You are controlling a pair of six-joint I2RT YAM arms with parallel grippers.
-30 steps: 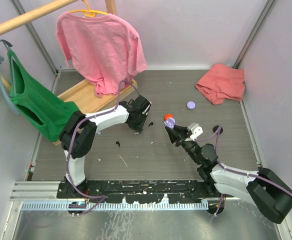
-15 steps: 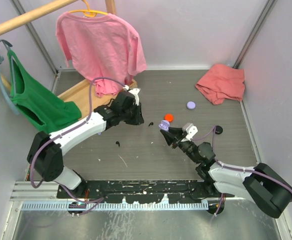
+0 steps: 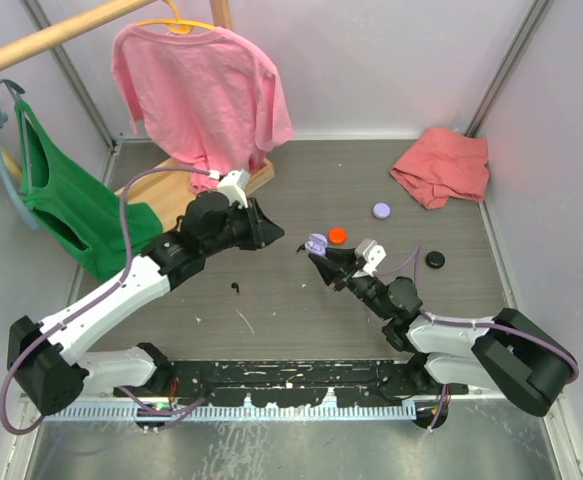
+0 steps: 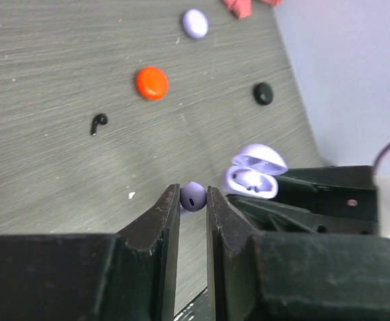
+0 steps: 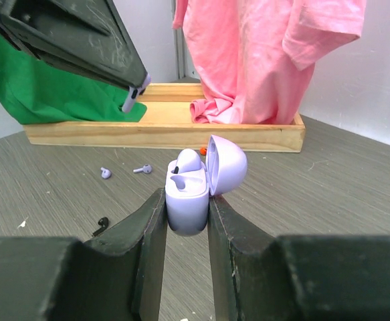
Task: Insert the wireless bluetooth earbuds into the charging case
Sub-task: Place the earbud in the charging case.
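Observation:
My left gripper (image 4: pixel 192 194) is shut on a lilac earbud (image 4: pixel 192 198), held above the table just left of the open lilac charging case (image 4: pixel 253 174). My right gripper (image 5: pixel 187 212) is shut on that case (image 5: pixel 187 194); its lid is hinged open, one lilac earbud (image 5: pixel 188 161) sits in it and the other socket is empty. In the top view the left gripper (image 3: pixel 267 233) and the case (image 3: pixel 317 242) are close together. Two more lilac earbuds (image 5: pixel 105 173) and two black earbuds (image 5: pixel 101 225) lie on the table.
An orange round case (image 3: pixel 337 235), a closed lilac case (image 3: pixel 381 210) and a black case (image 3: pixel 434 259) lie behind the right gripper. A wooden rack base (image 3: pixel 176 190) with pink and green garments stands at back left. A red cloth (image 3: pixel 441 165) lies at back right.
My left gripper has lifted off the table and drawn back left with the lilac earbud. My right gripper has carried the open case leftward toward it.

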